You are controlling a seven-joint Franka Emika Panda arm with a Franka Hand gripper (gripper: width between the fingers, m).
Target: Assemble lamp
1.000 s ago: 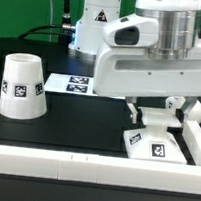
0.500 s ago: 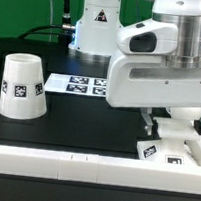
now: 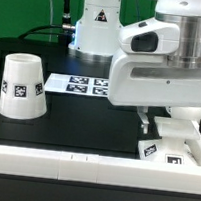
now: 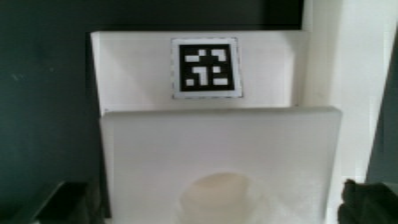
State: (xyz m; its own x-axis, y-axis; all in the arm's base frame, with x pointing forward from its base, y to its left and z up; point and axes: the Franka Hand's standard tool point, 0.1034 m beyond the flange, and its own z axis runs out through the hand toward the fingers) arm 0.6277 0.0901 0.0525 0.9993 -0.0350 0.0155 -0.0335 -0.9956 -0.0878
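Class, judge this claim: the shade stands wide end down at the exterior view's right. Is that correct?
No. The shade stands wide end down at the exterior view's left, not its right, as the exterior view shows.

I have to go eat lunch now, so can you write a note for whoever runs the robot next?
Pincer: fingers either side of the lamp base, at the exterior view's right; open, not gripping.
Shade: standing wide end down, apart, at that view's left.
Bulb: behind the lamp base, at that view's right.
Done: nothing visibly joined.
Left: fit bulb and shade onto the base.
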